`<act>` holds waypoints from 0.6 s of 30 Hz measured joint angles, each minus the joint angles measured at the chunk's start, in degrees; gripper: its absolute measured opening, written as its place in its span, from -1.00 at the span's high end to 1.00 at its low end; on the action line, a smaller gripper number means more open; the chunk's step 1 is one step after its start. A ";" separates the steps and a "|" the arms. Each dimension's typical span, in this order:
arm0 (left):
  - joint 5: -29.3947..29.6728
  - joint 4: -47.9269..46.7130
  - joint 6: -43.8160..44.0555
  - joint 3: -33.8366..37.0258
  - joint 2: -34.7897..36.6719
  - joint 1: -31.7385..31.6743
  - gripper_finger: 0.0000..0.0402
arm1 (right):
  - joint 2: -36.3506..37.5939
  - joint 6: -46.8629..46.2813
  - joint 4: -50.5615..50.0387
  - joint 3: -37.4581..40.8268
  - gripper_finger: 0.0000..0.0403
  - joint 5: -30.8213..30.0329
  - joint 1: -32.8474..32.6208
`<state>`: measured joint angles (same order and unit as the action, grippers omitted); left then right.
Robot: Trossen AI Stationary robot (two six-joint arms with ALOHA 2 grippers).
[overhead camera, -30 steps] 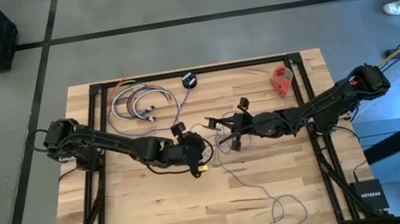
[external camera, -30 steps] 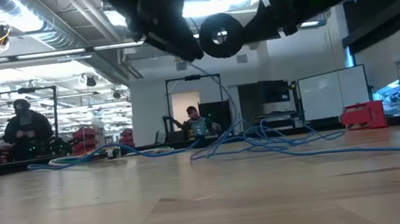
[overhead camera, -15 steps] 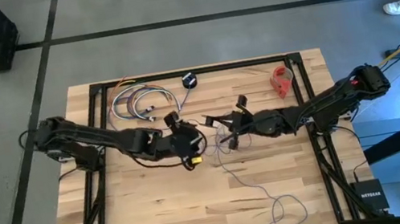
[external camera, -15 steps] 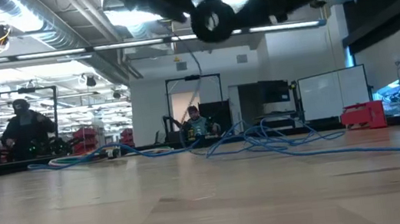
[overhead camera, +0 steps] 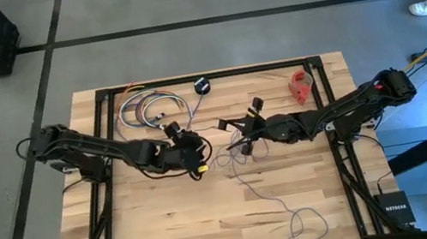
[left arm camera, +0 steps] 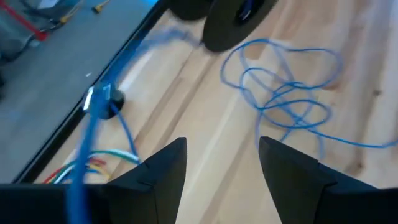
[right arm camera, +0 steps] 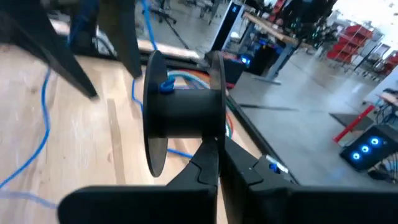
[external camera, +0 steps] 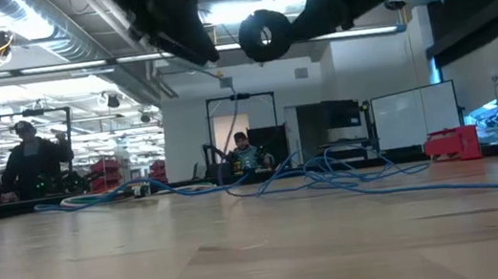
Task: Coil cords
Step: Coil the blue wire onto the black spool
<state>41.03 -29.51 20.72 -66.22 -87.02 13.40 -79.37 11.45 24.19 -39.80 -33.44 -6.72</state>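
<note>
A small black spool hangs in the air over the table's middle, with my right gripper shut on it. The thin cord runs from the spool down to loose loops on the wood and on toward the near edge. My left gripper stands open just left of the spool, above the table and facing it, with nothing between its fingers. One strand of the cord passes close by its side. My right gripper pinches the rim of one of the spool's two flanges between its shut fingers. The fingers come nearly level from the table's right. The spool is lifted clear of the table, its axle roughly level. My left gripper: whether the passing strand touches it, I cannot tell.
At the far edge lie a bundle of multicoloured cables, a second small black round thing and a red object. The cord's tail loops at the near edge. Bare wood lies at the near left. People stand in the room beyond.
My left gripper has drawn back from the spool toward the table's left and far edge and has risen a little. My right gripper has lifted the spool slightly. The cord's loops lie on the table as before.
</note>
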 joint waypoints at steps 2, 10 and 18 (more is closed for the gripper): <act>-0.55 -0.13 -1.49 0.00 1.18 0.12 0.04 | 0.00 -0.72 -0.26 0.01 0.99 0.46 0.02; -0.58 0.21 -1.60 0.86 2.05 2.61 0.04 | 0.00 -0.89 -1.52 0.01 0.99 1.58 -0.02; -0.54 1.69 -3.03 0.98 2.05 2.63 0.04 | 0.00 -0.75 -1.87 0.05 0.99 1.58 -0.02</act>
<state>40.49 -27.83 17.70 -65.23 -84.97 16.03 -79.37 10.69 22.32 -39.75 -31.86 -6.74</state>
